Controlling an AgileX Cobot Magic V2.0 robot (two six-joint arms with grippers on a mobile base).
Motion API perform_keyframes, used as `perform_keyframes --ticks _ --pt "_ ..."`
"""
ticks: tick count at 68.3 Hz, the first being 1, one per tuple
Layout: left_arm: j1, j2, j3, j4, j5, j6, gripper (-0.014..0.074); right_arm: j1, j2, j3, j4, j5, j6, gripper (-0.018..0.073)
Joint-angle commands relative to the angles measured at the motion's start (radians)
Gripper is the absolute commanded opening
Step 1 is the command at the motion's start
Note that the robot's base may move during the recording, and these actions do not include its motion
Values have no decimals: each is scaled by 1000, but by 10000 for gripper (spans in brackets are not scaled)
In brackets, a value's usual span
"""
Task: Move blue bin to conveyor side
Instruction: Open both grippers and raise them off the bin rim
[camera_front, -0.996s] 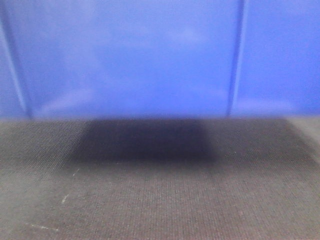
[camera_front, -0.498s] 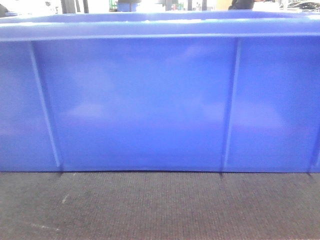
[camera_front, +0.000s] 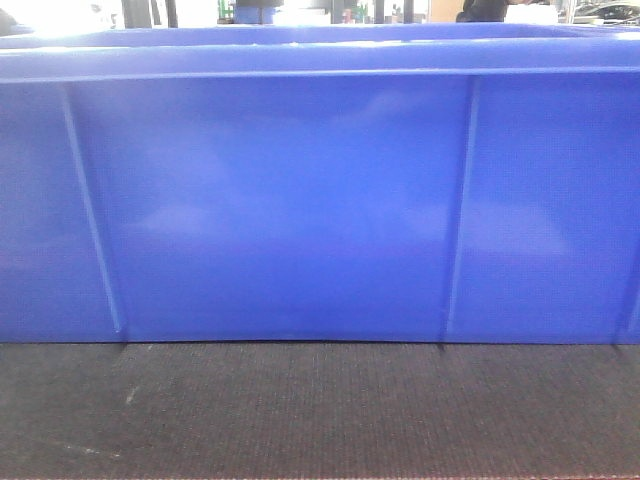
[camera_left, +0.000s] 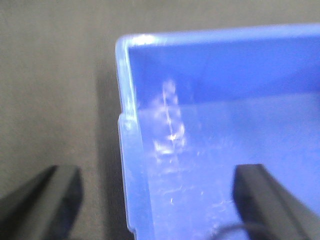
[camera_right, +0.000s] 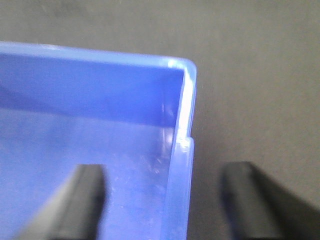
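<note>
The glossy royal-blue ribbed plastic bin (camera_front: 300, 200) sits flat on the dark charcoal woven belt surface (camera_front: 320, 410), filling the front view from 9 to 3 o'clock. The left gripper (camera_left: 150, 200) is spread wide, straddling the bin's side wall; the right gripper (camera_right: 165, 205) does the same on the opposite wall, with neither squeezing it.

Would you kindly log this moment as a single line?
blue bin: resting on dark belt | left gripper: open, straddling bin wall | right gripper: open, straddling opposite wall
</note>
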Motion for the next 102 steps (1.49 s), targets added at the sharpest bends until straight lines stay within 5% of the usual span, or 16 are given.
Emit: perform_keyframes --ticks 1,9,15,33,46,69,102 --pt "-2 -102 55 6 -41 2 325 -4 -76 47 -15 -4 -11 140" --pt "-2 -236 210 20 -139 2 94 -4 -191 173 -15 -28 -11 -76" --pt "-2 -331 343 23 -231 2 -39 -4 -286 305 -23 -92 -11 -85" --pt "-4 -580 813 27 -460 2 -9 -4 -601 747 -63 -316 -11 -85" --pt "-92 -730 1029 60 -595 2 -9 -4 -831 990 -66 -416 -11 -85" --pt "-117 -979 1107 66 -724 2 -9 -4 -1263 1183 -67 -491 -13 -85" --pt "-117 -997 1107 66 -728 2 -9 -4 -1272 1183 -67 -494 -13 -85"
